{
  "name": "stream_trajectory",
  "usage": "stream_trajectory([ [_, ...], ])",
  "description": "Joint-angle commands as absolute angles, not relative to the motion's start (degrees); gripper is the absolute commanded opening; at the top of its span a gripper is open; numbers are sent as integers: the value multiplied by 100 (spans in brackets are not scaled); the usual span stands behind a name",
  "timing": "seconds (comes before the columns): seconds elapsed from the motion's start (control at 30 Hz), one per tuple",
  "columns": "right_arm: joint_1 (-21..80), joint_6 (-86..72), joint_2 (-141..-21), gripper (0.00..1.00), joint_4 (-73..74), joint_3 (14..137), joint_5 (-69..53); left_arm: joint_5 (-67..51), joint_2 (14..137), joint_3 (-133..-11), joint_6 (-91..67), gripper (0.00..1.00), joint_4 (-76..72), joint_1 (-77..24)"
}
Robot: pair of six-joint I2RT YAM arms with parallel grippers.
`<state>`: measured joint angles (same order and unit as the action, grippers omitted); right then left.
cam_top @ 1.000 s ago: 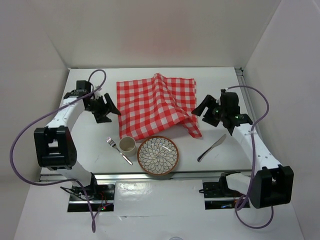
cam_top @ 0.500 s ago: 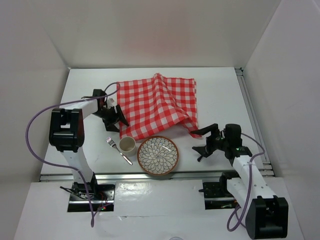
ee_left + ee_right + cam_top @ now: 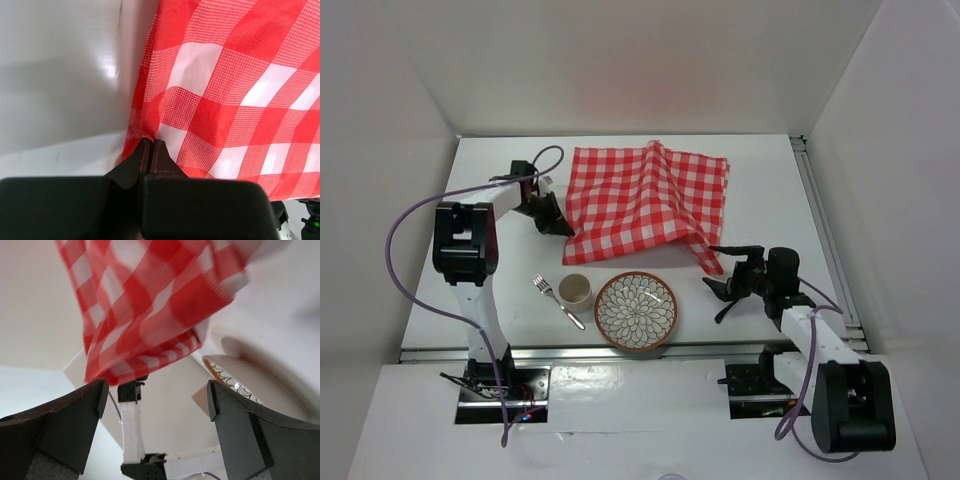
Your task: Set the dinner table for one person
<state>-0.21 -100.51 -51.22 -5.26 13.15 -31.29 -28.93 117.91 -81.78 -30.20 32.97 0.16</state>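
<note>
Near the front edge, the right end effector hangs wide open low over the white desk, right of the plate. Farther back, the left end effector is clamped on the checked cloth at its near left corner, above the desk. A second ago it was open; the cloth has since shifted rightward.

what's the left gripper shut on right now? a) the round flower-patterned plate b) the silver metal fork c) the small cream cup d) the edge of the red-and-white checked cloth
d: in the left wrist view the left gripper has its jaws pinched together on the edge of the red-and-white checked cloth.
</note>
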Motion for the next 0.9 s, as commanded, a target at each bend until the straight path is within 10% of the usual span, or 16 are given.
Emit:
stream_trajectory([
  [0.0, -53, -10143, -5658, 92, -827, 1669, -2997, -3138, 12014, -8542, -3050, 0, 3366, -9],
  [0.33, 87, -9817, -6837, 85, -1212, 2416, -2145, -3207, 12340, -9395, -3050, 0, 3533, -9],
  [0.47, 377, -9415, -7189, 37, -1135, 2917, -1453, -3278, 12559, -9939, -3111, 0, 3691, -9],
  [0.5, 378, -9082, -7276, 12, -1012, 3101, -1355, -3278, 12560, -10254, -3111, 0, 3691, -9],
  [0.67, 378, -7886, -7514, 0, -370, 4507, -976, -2998, 12989, -11687, -3111, 2, 4296, -9],
  [0.73, 439, -7157, -7567, 0, -64, 4989, -862, -2822, 13252, -12539, -3032, 24, 4586, -9],
  [0.8, 510, -6734, -7567, 0, 192, 5167, -809, -2708, 13254, -12840, -2962, 73, 4885, 44],
  [0.87, 562, -6329, -7567, 0, 490, 5168, -722, -2462, 13019, -12631, -2822, 91, 4887, 44],
])
